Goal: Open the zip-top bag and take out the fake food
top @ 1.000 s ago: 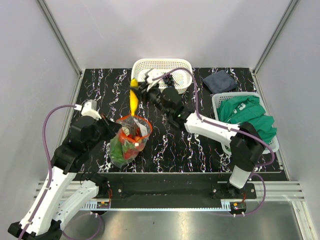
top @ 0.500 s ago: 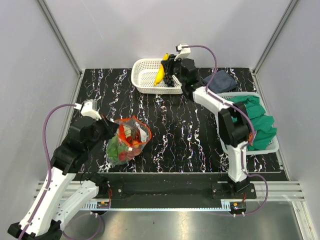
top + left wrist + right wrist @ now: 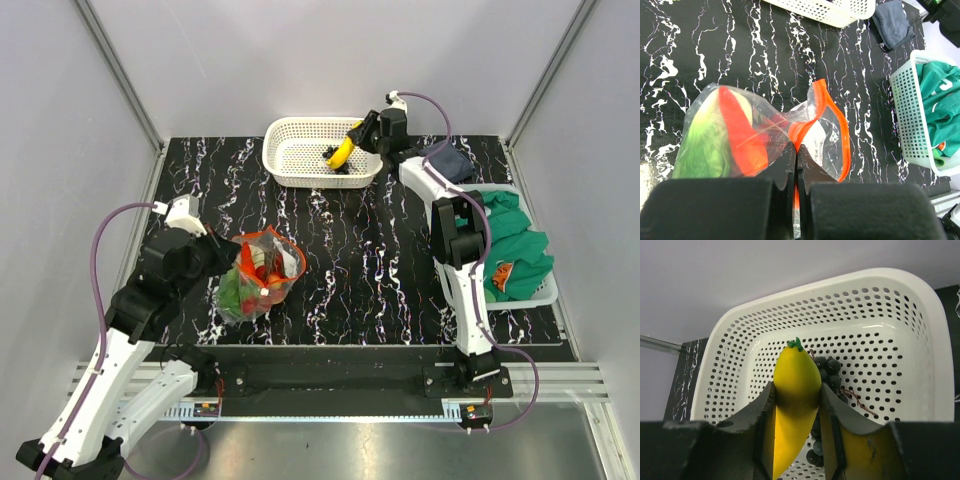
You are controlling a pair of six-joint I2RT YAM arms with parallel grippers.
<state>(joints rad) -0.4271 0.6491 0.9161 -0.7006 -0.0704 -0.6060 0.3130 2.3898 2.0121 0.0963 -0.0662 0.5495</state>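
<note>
The clear zip-top bag (image 3: 258,280) lies at the table's near left, its orange-rimmed mouth (image 3: 832,120) open. Green lettuce (image 3: 705,145) and red pieces (image 3: 742,135) show inside it. My left gripper (image 3: 797,150) is shut on the bag's orange rim, and it also shows in the top view (image 3: 222,262). My right gripper (image 3: 796,395) is shut on the yellow banana (image 3: 792,405) and holds it over the white basket (image 3: 920,390). The banana also shows in the top view (image 3: 344,151). A dark grape bunch (image 3: 832,375) lies in the basket under the banana.
A second white basket (image 3: 540,290) with green cloth (image 3: 500,235) stands at the right. A dark grey cloth (image 3: 448,163) lies at the back right, next to the right arm. Grey walls close the cell on three sides.
My right gripper has carried the banana from beside the bag's mouth to the back, over the far white basket. My left gripper has kept its hold on the bag's rim.
</note>
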